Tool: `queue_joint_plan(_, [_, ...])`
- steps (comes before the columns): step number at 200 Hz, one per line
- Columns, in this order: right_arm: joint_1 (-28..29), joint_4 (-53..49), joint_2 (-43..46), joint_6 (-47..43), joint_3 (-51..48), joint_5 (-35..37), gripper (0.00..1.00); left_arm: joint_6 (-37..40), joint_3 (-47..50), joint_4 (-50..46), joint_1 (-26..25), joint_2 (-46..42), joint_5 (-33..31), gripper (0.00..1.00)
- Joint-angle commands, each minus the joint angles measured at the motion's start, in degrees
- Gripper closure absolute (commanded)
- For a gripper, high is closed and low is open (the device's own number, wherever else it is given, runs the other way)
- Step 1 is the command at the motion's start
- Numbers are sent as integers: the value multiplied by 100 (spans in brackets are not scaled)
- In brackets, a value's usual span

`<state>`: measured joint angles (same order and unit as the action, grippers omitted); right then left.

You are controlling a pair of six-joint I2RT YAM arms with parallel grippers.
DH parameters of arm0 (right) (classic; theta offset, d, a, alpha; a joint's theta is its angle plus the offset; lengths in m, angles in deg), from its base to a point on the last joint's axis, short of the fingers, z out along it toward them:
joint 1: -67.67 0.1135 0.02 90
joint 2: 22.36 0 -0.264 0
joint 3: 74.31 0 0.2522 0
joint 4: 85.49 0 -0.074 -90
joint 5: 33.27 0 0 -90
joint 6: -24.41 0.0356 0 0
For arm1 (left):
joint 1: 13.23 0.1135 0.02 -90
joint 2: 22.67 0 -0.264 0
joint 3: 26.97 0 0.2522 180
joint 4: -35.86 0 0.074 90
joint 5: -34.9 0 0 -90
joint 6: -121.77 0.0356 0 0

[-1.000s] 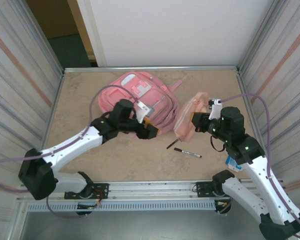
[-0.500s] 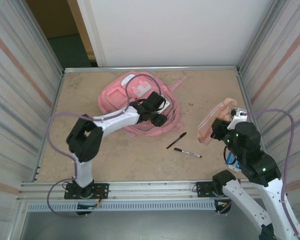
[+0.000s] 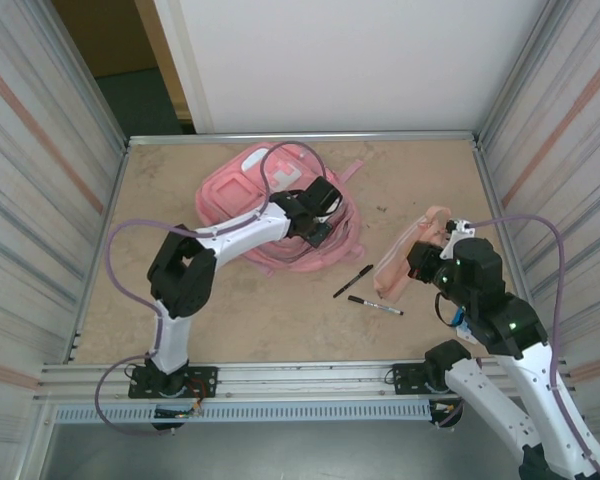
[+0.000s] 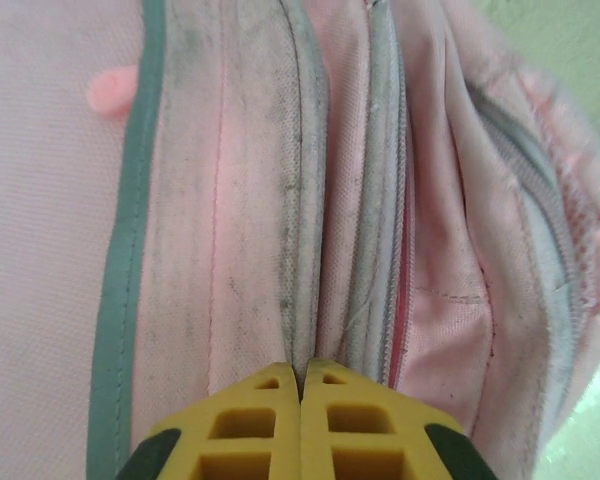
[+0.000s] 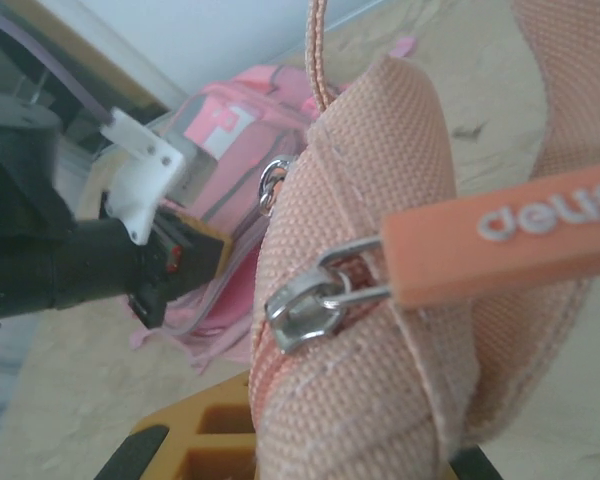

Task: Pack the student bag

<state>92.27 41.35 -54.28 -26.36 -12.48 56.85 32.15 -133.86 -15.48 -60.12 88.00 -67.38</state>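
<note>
The left jaws are pressed together, tips meeting with no gap, and they sit right against the student bag (image 3: 255, 185) at its near-right side. In the left wrist view the bag's (image 4: 60, 200) grey-edged zip seams (image 4: 300, 200) run straight ahead of the jaws, with one fold ending at the line where the tips meet. Whether any fabric is caught between them I cannot tell.

The right jaws pinch a peach pouch (image 3: 400, 262) and hold it off the surface (image 3: 160, 290), tilted, with its long side sloping up and away from the jaws. In the right wrist view the pouch (image 5: 380, 180) bulges directly above the jaws; its silver zip slider (image 5: 298, 315) hangs just over them, with an orange pull tab (image 5: 510, 240) sticking out to the right.

Below and to the left of the right jaws lie two black pens (image 3: 352, 281) (image 3: 375, 305), close together — neither is touching the pouch or the bag. The student bag lies flat on the far middle of the surface, well to the left of the right jaws.
</note>
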Motion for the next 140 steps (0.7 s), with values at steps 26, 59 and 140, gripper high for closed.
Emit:
queue_joint_plan(26, [-38, 1097, -873, 857, 23, -1148, 100, 637, -248, -5, 196, -1143, -494, 100])
queue_joint_plan(59, [-104, 1762, -1825, 2286, 18, -1458, 100, 646, -163, 604, 436, -1574, 84, 100])
queue_joint_plan(140, [-55, 4072, -3843, 3504, 30, -1926, 100, 231, 248, 1120, 761, -2125, 1266, 100])
